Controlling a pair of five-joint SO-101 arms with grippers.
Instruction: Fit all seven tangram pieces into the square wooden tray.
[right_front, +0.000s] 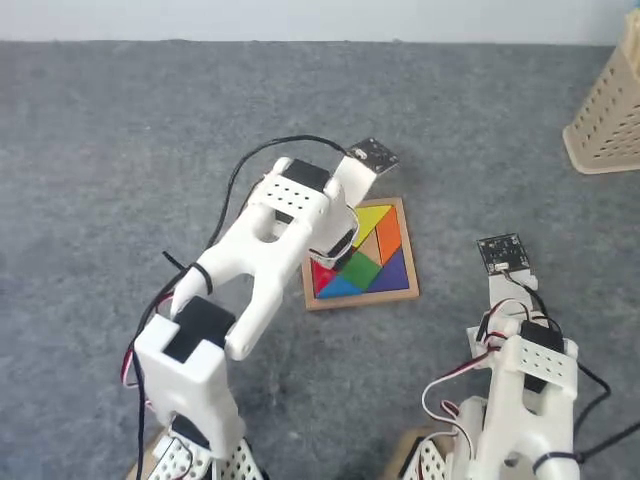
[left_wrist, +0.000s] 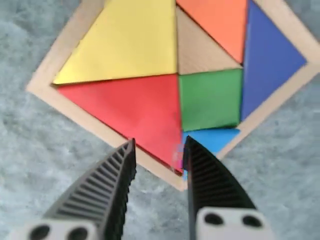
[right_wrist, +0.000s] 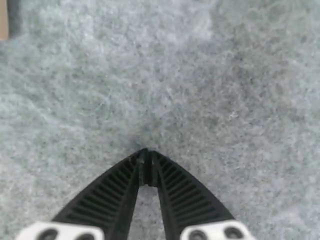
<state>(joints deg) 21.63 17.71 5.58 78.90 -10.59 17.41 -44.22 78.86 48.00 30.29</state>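
Left gripper (left_wrist: 159, 150) hangs over a corner of the tray (right_front: 360, 297), jaws partly apart, nothing between them; tangram pieces (left_wrist: 130, 45) lie flat inside. Right gripper (right_wrist: 146, 154) is pinched together, empty, above grey carpet (right_wrist: 225, 75)

The table (right_front: 120, 150) is covered edge to edge with a grey, felt-like carpet, mottled and slightly fuzzy, which runs up to a pale wall along the top of the high view. A square wooden tray (right_front: 370, 297) lies flat on it a little right of the frame's centre, turned slightly askew, with coloured pieces (right_front: 385, 265) set inside its rim. At the upper right edge a beige holder (right_front: 610, 110) with rows of small holes stands on the carpet, well apart from the tray. Two white arm bases, one at lower left (right_front: 195, 455) and one at lower right (right_front: 500, 455), stand at the bottom edge.
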